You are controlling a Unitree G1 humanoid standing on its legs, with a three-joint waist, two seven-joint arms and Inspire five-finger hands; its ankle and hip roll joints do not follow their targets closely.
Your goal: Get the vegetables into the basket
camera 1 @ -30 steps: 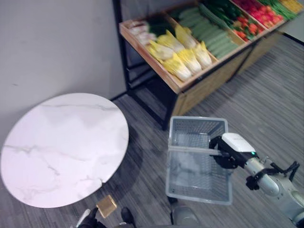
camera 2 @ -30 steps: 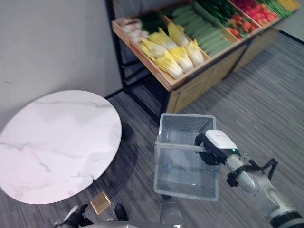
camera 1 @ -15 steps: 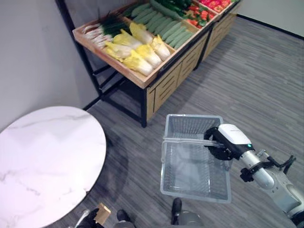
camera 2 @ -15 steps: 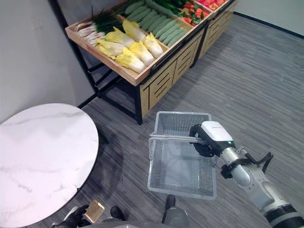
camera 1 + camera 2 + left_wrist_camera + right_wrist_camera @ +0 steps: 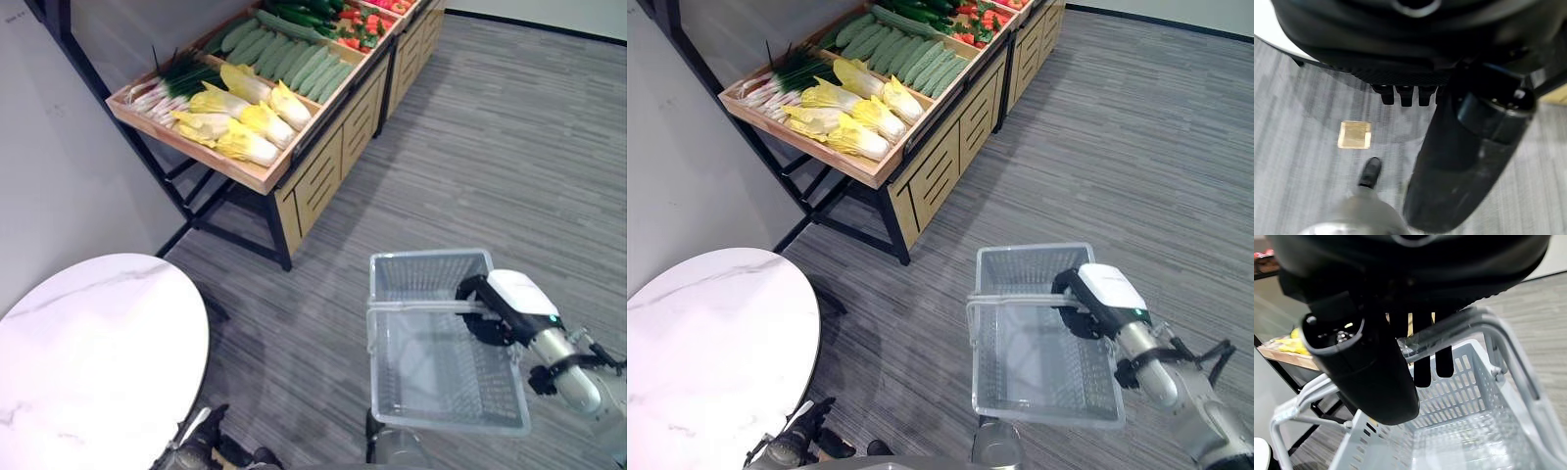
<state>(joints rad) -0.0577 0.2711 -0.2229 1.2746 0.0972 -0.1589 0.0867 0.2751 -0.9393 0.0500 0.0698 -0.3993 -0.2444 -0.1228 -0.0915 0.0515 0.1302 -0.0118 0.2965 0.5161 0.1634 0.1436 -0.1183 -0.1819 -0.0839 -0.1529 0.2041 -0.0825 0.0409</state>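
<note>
**Basket carried, vegetables not yet within reach**

Our view has swung since a second ago: the round table (image 5: 88, 362) now sits lower left and the produce stand (image 5: 257, 172) upper left, so we are turning toward the goods. Our right hand (image 5: 490, 315) has its fingers curled round the handle (image 5: 416, 310) of the empty grey basket (image 5: 446, 416), lower right. The vegetables (image 5: 240, 113) lie well apart from it. Our left hand (image 5: 792, 446), bottom left, hangs open and empty.

No lettering, label, number or sign could be read anywhere, not on the grey basket (image 5: 1043, 338), not on the wooden vegetable stand (image 5: 921, 147), nor on the round marble table (image 5: 705, 343).
</note>
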